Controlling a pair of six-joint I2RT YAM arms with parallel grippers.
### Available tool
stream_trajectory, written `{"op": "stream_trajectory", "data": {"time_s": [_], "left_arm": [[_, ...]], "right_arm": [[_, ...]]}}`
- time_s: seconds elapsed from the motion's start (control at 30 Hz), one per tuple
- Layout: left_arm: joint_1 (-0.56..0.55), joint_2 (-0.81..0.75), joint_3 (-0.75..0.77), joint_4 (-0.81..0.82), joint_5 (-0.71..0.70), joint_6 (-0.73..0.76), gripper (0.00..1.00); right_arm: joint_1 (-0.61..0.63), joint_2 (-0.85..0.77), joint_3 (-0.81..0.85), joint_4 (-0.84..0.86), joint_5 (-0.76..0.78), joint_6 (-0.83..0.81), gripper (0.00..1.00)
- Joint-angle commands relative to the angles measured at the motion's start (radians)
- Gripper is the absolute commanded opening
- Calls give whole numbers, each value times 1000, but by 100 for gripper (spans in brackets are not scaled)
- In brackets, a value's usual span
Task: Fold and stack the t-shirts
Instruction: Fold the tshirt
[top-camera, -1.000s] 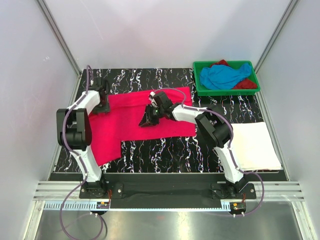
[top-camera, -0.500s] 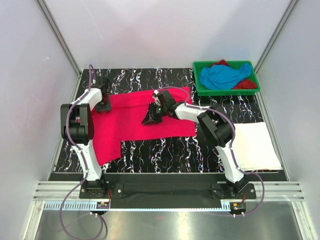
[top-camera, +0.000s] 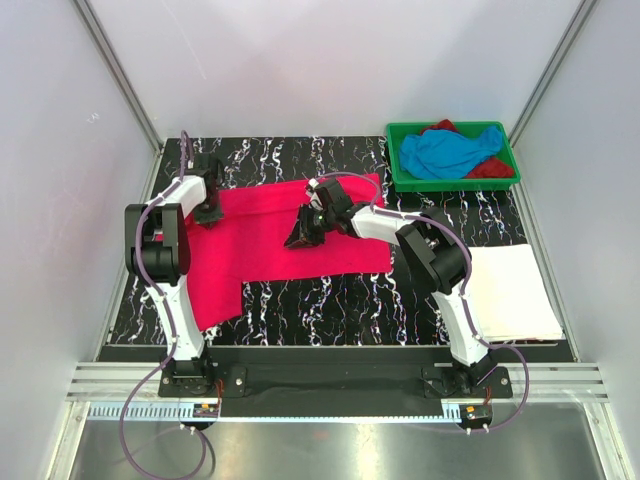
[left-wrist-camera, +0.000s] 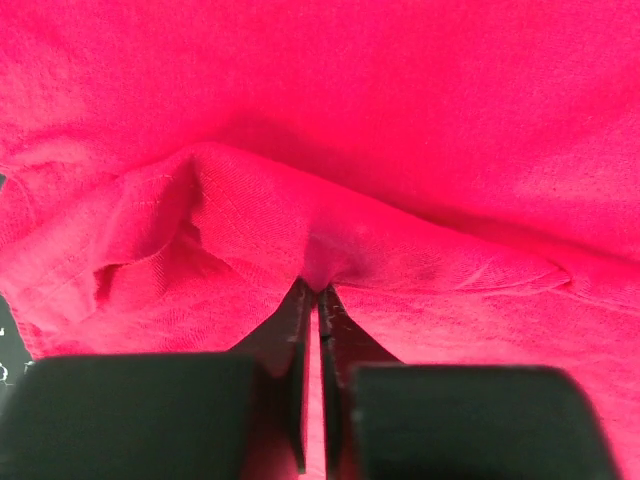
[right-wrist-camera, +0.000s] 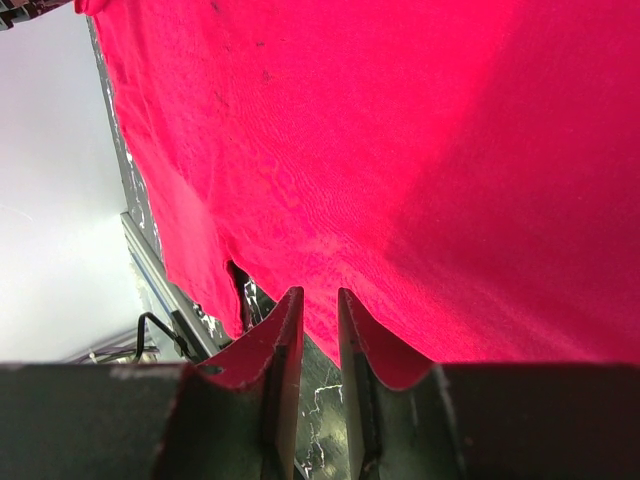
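At the left gripper (left-wrist-camera: 312, 288): clamped tight on a raised ridge of the hot pink t-shirt (left-wrist-camera: 420, 120), with only a hairline of pink showing between the two fingers. Puckered cloth at the pinch, with a loose pocket of folds just to its left.

At the right gripper (right-wrist-camera: 312, 292): drawn in to a narrow slot with nothing between the tips, and cloth lying mostly flat beneath both fingers.

Seen from above, left gripper (top-camera: 207, 205) at the shirt's far-left corner and right gripper (top-camera: 303, 233) near the shirt's middle, toward its far edge. Between and around them, pink cloth spread over the left and centre of the black marbled table (top-camera: 330, 300), with one flap running down toward the near edge beside the left arm.

Hard to read from above at the right gripper: only a dark patch under the wrist. Cut off in both wrist views: the shirt's whole outline. No telling collar from sleeves in any view.

Vivid pink throughout, mostly flat and smooth, with fine knit texture and a few dark specks in the right wrist view.

Farther out: sky blue t-shirt (top-camera: 450, 150) heaped on dark red t-shirt (top-camera: 492, 168) inside the green tray (top-camera: 455, 185) at the far right corner. White t-shirt (top-camera: 512, 290) folded flat on the right side of the table, apart from the pink one.
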Motion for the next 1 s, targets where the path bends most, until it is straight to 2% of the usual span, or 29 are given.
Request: {"op": "stream_trajectory", "data": {"time_s": [0.0,0.13,0.37,0.7,0.97], "left_arm": [[3,-29,40,-4,-5,-8,0],[1,-113,13,-44,21,-39,0],[-2,-251,-134,-79,135,-96,0],[-14,-310,-263,-82,251,-146,0],[-73,-319,-268,-88,369,-183,2]], "right_arm": [[-8,-64,5,34,-23,-23,27],[-8,-62,16,17,-21,-28,26],[-8,-56,33,-1,-23,-31,26],[-8,-48,16,10,-26,-23,26],[-7,-16,27,23,-23,-17,26]]}}
